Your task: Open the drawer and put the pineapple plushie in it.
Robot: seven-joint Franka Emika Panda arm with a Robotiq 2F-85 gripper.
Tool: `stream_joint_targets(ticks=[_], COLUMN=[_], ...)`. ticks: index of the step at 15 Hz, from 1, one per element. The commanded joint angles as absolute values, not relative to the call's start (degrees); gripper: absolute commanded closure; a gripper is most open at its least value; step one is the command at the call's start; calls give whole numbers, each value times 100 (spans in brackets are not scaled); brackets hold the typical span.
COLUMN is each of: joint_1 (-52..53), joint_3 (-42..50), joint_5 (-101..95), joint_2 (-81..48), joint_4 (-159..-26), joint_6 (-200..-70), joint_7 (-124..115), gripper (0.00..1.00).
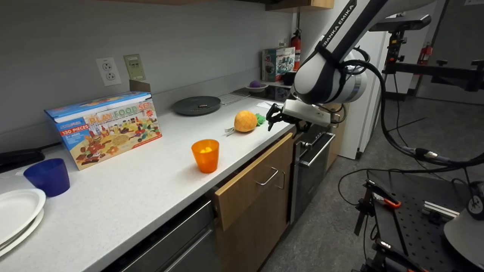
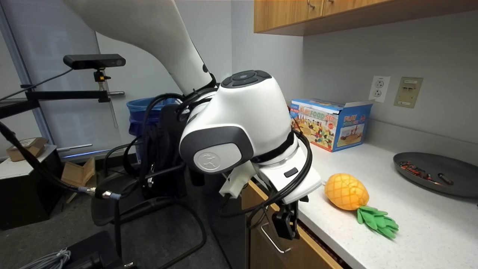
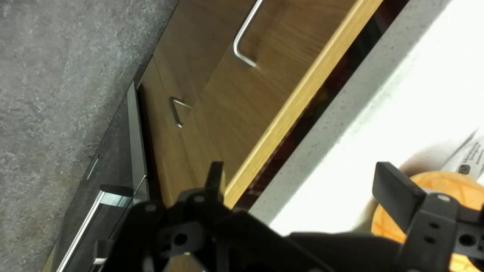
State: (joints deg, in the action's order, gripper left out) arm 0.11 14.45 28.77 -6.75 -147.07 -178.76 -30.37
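- Gripper (image 3: 298,170): jaws spread wide, nothing clasped. I have it by the drawer end next to the black oven (image 1: 312,181); contact with the drawer front cannot be confirmed.
- Drawer (image 1: 238,194): partly open, its front standing out from the white countertop (image 1: 143,189), a narrow dark gap behind. I judge this too tight for the toy; widen first, probably by the top edge or the silver bar handle (image 3: 238,38).
- Pineapple plushie (image 1: 245,121): lying on its side on the countertop, left of the gripper in an exterior view. Its place near the front edge should shorten the transfer.
- Orange plastic cup (image 1: 206,156): upright, on the plushie's near side. Keep clear; a sideways sweep could tip it.
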Motion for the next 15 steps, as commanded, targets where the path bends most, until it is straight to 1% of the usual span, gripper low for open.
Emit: stream_joint_targets(ticks=[1,8,15], joint_1=[-166,-280,-382], joint_3=[1178,1069,997], joint_5=[3170,3913,4247], joint_2=[-725,-799,-1440], joint_4=[-14500,-14542,-14055], joint_6=[-17448,-16964,-16710], joint_7=[-2948,-2560,-2268], gripper=[0,0,0])
